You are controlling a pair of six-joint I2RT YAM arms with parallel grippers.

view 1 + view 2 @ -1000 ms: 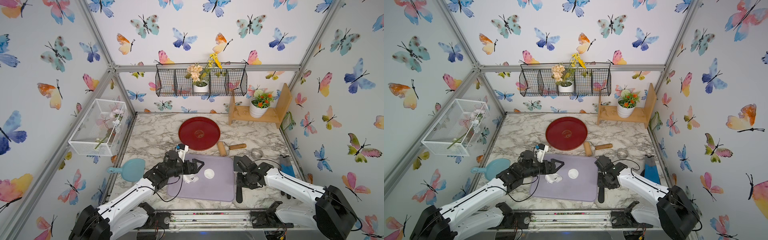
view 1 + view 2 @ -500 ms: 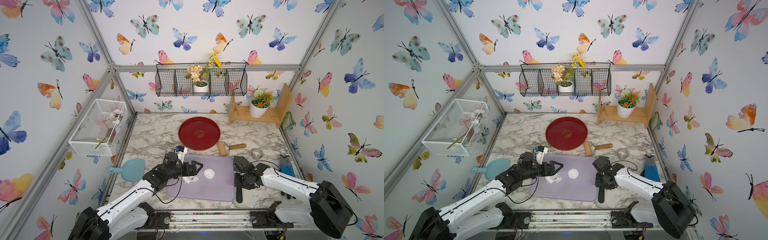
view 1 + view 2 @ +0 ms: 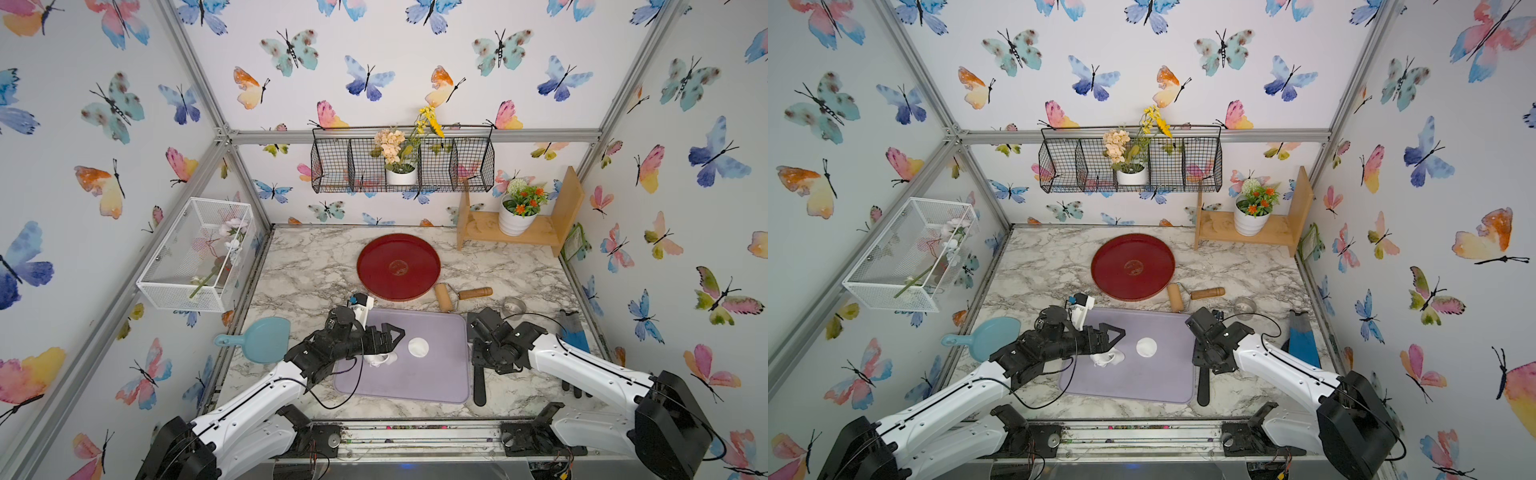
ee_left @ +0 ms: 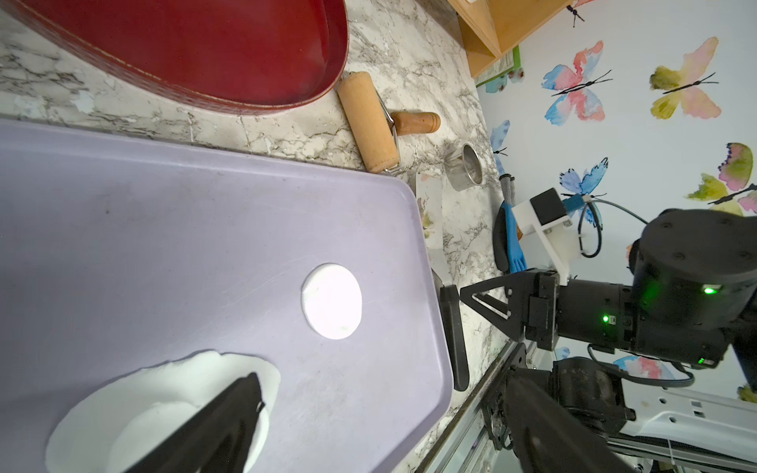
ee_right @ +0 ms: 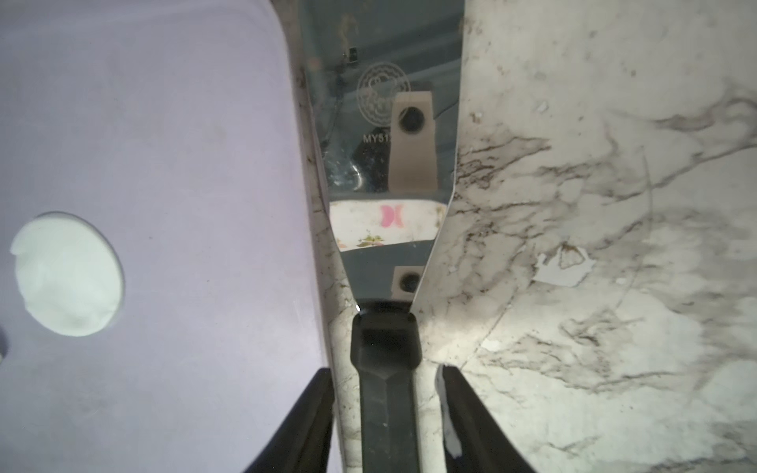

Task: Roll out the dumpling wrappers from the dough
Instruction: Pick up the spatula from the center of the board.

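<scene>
The dough (image 3: 384, 358) (image 3: 1111, 358) (image 4: 164, 401) is a lumpy white mass on the left part of the purple mat (image 3: 415, 382). One dumpling wrapper (image 3: 418, 347) (image 3: 1146, 346) (image 4: 332, 301) (image 5: 67, 274), a small round white disc, lies just right of it. My left gripper (image 3: 390, 345) (image 3: 1113, 345) (image 4: 383, 381) hovers open over the dough, and one finger (image 4: 229, 409) covers part of it. My right gripper (image 3: 478, 365) (image 3: 1202, 361) (image 5: 387, 370) is open and straddles the black handle of a scraper (image 5: 389, 143) beside the mat's right edge, with a gap on each side.
A wooden roller (image 3: 446, 297) (image 4: 368, 123) lies behind the mat beside the red tray (image 3: 399, 266). A metal ring cutter (image 3: 513, 307) and a blue glove (image 3: 575, 332) sit to the right. A blue scoop (image 3: 262, 338) lies left of the mat.
Both arms have barely moved. The left gripper has dipped slightly toward the dough, and the right gripper has edged a little closer to the mat at the scraper handle.
</scene>
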